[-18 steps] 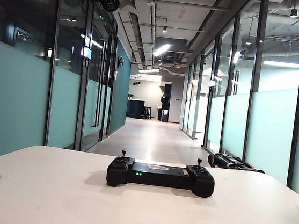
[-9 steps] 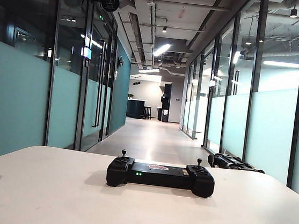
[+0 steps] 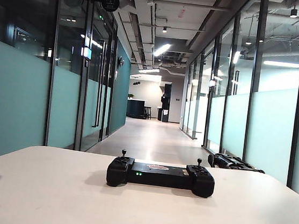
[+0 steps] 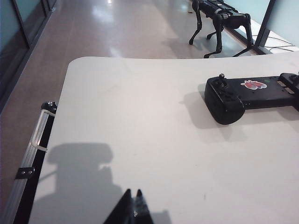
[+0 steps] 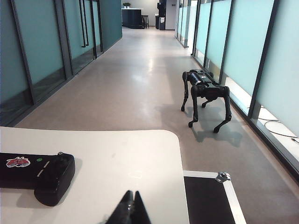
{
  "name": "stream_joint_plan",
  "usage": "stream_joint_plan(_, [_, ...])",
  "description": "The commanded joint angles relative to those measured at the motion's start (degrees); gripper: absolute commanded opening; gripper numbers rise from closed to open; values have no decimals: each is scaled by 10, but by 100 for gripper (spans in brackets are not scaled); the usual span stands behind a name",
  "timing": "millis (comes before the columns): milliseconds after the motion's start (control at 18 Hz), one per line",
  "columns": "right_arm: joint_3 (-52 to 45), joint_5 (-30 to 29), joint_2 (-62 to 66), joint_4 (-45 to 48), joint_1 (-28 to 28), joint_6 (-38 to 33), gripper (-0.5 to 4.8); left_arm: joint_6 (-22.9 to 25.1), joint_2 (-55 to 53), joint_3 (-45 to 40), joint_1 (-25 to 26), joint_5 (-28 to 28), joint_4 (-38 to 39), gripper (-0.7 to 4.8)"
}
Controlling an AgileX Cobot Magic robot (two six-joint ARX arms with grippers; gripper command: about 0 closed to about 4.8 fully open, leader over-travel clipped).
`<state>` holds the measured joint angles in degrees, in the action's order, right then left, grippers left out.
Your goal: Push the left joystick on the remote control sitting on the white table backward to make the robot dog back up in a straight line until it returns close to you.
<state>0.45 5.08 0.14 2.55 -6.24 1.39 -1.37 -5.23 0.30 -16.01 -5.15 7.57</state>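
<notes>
While both the left gripper and right gripper hover closed and empty well short of the remote control on the white table, its left joystick appears untouched and the robot dog stands just beyond the table, seemingly near already.

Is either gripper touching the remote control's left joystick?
No. The left gripper and right gripper hover apart from the wide black gamepad-shaped remote control.

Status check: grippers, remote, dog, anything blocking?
Left gripper and right gripper shut, empty, short of remote control. Left joystick untouched. Robot dog standing on corridor floor beyond white table. Nothing blocking.
</notes>
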Motion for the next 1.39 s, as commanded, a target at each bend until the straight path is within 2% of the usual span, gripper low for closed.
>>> stream_joint_plan(56, [-5,-10,-2,9,4,-9,-6,-2,0,2,1,2,-4,-5])
stream_joint_plan(278, [-5,-40,-2,7,30,-19,-6,-2,0,2,1,2,-4,-5])
stream_joint_plan(1388, [-5,-37,-2,2,29,-18,0,-2,0,2,1,2,-3,-5])
